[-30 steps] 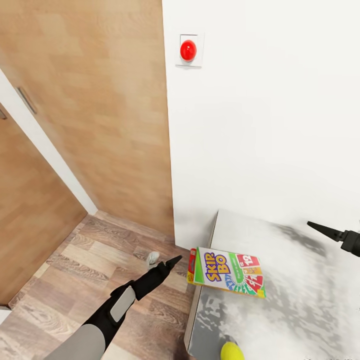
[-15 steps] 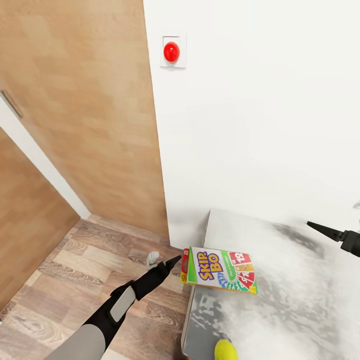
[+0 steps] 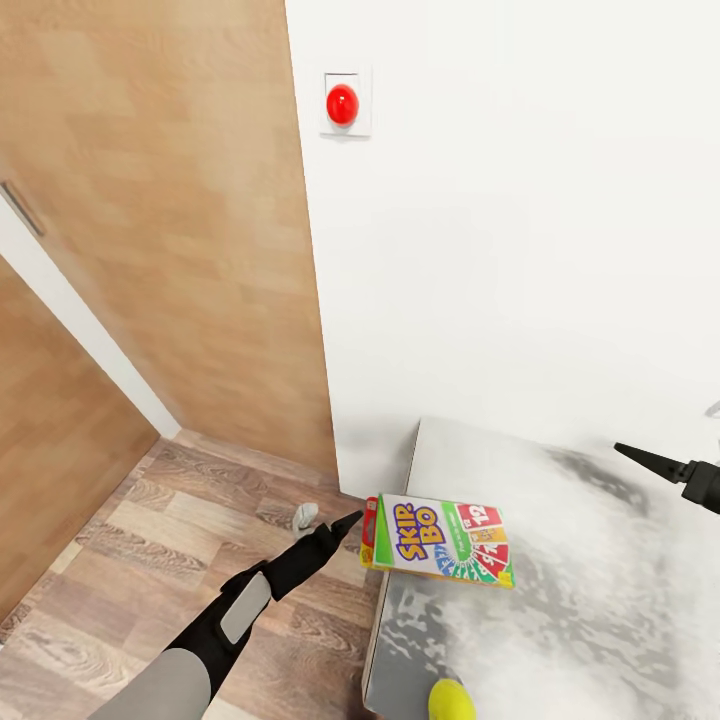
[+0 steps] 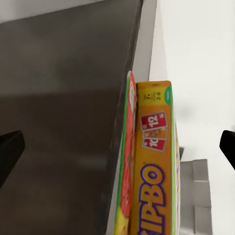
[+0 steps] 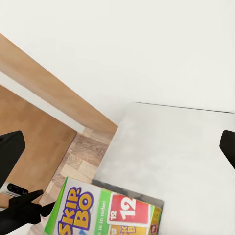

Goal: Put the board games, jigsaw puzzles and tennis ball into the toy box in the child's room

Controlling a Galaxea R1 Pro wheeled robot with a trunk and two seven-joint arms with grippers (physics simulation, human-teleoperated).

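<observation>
Game box [image 3: 440,540] on table [image 3: 600,600] at its left edge, overhanging toward floor [image 3: 180,540]. Ball [image 3: 451,700] nearer on the table. Wall [image 3: 520,250] behind; door [image 3: 170,220] left.

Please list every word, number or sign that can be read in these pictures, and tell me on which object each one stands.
"SKIP-BO": large yellow letters outlined in purple on the lid of the board game box lying at the table edge.
"12": on a red card printed on the same lid, also on its narrow side.
Small print beside the logo: too blurred to read.
Red wall button: no text.
</observation>
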